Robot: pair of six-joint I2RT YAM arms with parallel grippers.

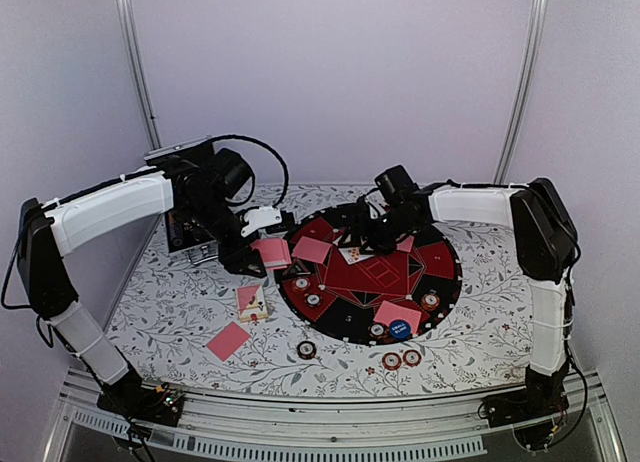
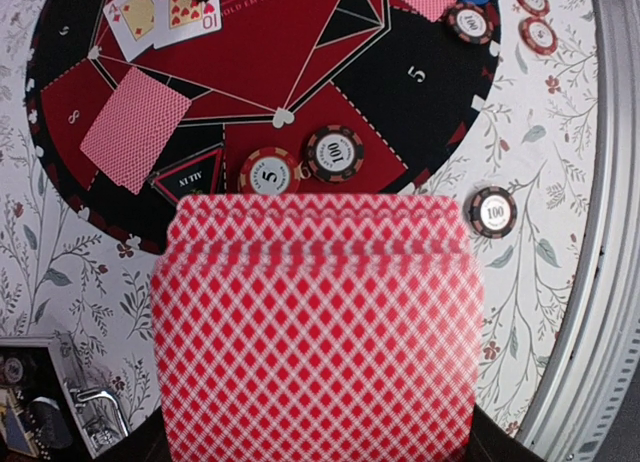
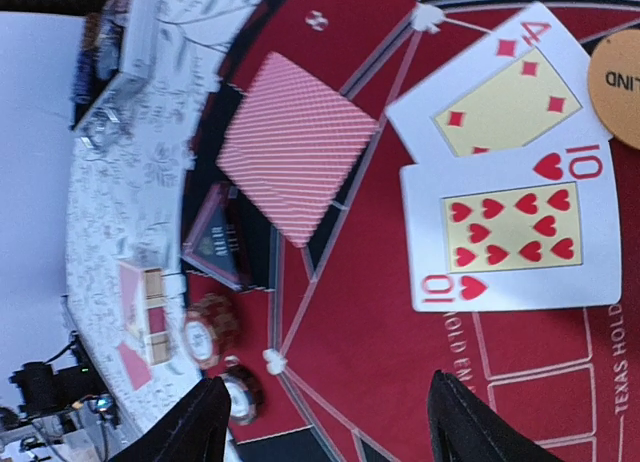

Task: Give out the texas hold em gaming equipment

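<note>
Pink-backed deck aloft, backs showing; poker chips lie flat beyond.

table (floral top) | on it: round mat, black case, pink card, three chips

Left arm and right arm: white shells, black joints; black cable loops by left wrist; black fingers

The top camera overlooks the flowered table from above and behind; both wrist cameras sit close over the round red-and-black mat, sharing its white ten-of-hearts card.
</note>
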